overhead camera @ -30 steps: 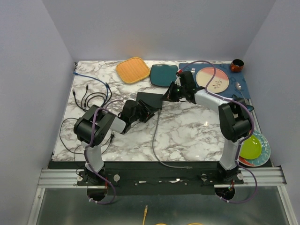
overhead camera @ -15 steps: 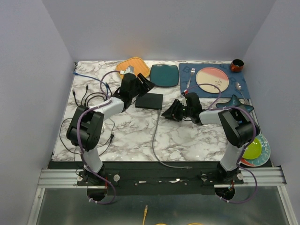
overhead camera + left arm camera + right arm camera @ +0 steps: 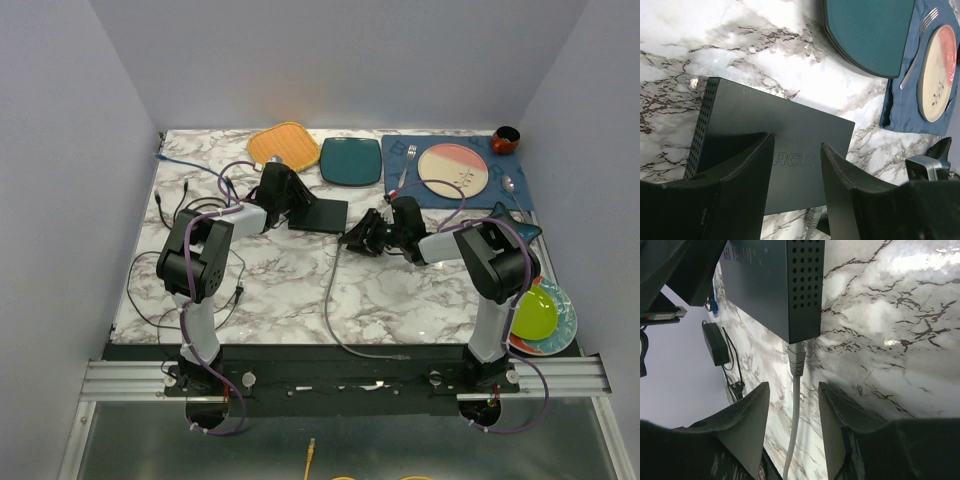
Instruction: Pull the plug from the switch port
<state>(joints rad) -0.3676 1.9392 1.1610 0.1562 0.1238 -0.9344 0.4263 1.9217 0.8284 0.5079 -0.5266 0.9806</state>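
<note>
The switch (image 3: 322, 214), a flat matte-black box, lies on the marble table; it also shows in the left wrist view (image 3: 775, 135) and the right wrist view (image 3: 775, 285). A grey plug (image 3: 796, 360) sits in its port, with a white cable (image 3: 793, 430) running toward the table's front (image 3: 330, 300). My left gripper (image 3: 292, 201) (image 3: 797, 150) is open, its fingers over the switch's top. My right gripper (image 3: 358, 238) (image 3: 794, 390) is open, with one finger on each side of the cable just behind the plug, not touching it.
A teal square plate (image 3: 350, 160) and an orange mat (image 3: 284, 149) lie behind the switch. A blue placemat (image 3: 500, 185) with a pink plate (image 3: 452, 170) and a fork is at back right. Black cables and a power adapter (image 3: 190, 212) lie left. A green plate (image 3: 535, 315) is at right.
My left gripper has come down from behind the switch onto its left end. My right gripper has edged left, closer to the plug. The switch lies flat where it was.
</note>
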